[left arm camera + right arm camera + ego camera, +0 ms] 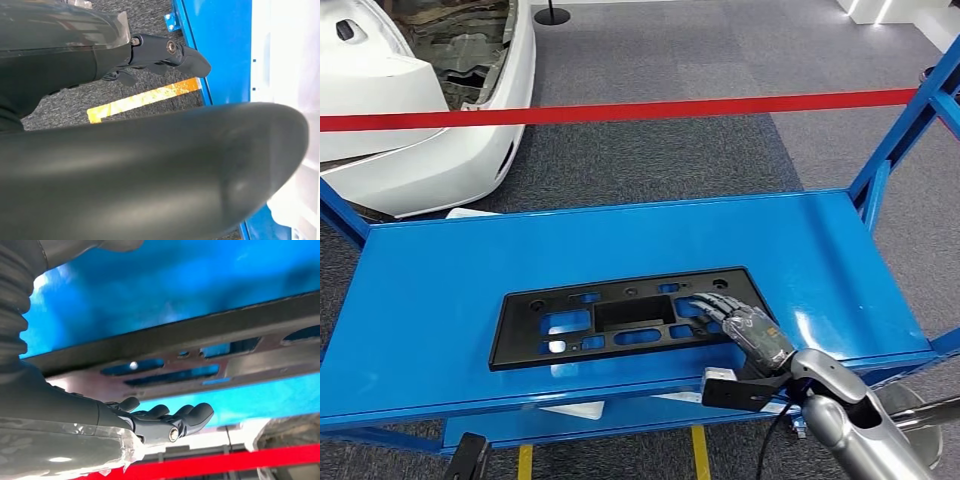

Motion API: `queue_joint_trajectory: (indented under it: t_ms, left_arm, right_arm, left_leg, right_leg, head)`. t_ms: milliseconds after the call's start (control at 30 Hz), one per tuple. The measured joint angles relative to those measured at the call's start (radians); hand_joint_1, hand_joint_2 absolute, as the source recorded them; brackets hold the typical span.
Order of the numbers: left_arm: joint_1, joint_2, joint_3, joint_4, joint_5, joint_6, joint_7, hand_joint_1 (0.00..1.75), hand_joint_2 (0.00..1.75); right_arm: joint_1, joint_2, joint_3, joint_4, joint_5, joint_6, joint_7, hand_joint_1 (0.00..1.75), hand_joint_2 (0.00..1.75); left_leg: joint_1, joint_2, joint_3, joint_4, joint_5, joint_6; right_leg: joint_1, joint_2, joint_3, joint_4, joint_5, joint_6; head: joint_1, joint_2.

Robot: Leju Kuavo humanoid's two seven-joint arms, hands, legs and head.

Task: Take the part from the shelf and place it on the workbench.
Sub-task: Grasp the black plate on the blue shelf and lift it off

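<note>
Directly ahead in the head view, a blue metal shelf (pixel 433 290) spans the picture, and a long flat black part (pixel 546 325) with several cut-out openings lies flat on it, lengthwise, toward the near edge. The right hand (pixel 743 325) reaches in from the lower right on a silver arm (pixel 863 425), and its dark fingers (pixel 712 303) lie spread flat over the right end of the part, resting on top rather than wrapped around it. Behind the shelf, a red barrier strip (pixel 622 110) crosses the grey carpet (pixel 682 60), and a white car body (pixel 418 140) sits at the upper left. Yellow floor tape (pixel 700 452) shows below the shelf's front edge.

From the right wrist view, much closer, the part (pixel 234 322) appears as a dark bar with slots, blue shelf (pixel 151 285) showing through them. The right hand (pixel 151 420) extends with its fingers (pixel 196 414) straight and side by side; whether they touch the part cannot be told from this angle.

Elsewhere, the left wrist view looks down at the carpet (pixel 68 102), a yellow tape stripe (pixel 143 100) and the shelf's blue frame (pixel 222 45). The left hand (pixel 166 52) hangs there with its fingers together and holding nothing, beside the frame.
</note>
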State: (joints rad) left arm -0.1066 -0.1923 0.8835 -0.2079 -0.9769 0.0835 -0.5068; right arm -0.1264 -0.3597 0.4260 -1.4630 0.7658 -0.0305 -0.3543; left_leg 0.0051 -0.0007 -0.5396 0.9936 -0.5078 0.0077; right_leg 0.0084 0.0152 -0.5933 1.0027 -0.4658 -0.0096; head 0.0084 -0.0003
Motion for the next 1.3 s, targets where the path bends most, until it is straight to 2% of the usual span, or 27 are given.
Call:
queue_joint_trajectory:
  t_ms: [233,567,1300]
  left_arm:
    - [-0.001,0.000,0.000,0.000,-0.007,0.000,0.001,0.00,0.00]
    - [-0.001,0.000,0.000,0.000,-0.017,0.000,0.005,0.00,0.00]
    - [-0.007,0.000,0.000,0.000,-0.029,0.000,0.015,0.00,0.00]
  right_arm:
    - [-0.043,0.002,0.018,0.005,0.101,-0.064,0.018,0.00,1.75]
    - [-0.089,0.025,0.046,0.011,0.135,-0.110,0.018,0.00,1.75]
    - [-0.107,0.053,0.100,0.122,0.179,-0.125,0.055,0.00,1.75]
  left_leg:
    - [0.000,0.000,0.000,0.000,0.000,0.000]
    - [0.000,0.000,-0.001,0.000,0.000,0.000]
    - [0.000,-0.001,-0.002,0.000,0.000,0.000]
  right_leg:
    - [0.000,0.000,0.000,0.000,0.000,0.000]
    - [0.000,0.000,-0.001,0.000,0.000,0.000]
    - [0.000,-0.001,-0.002,0.000,0.000,0.000]
  head:
    - [0.000,0.000]
    - [0.000,0.000]
    - [0.000,0.000]
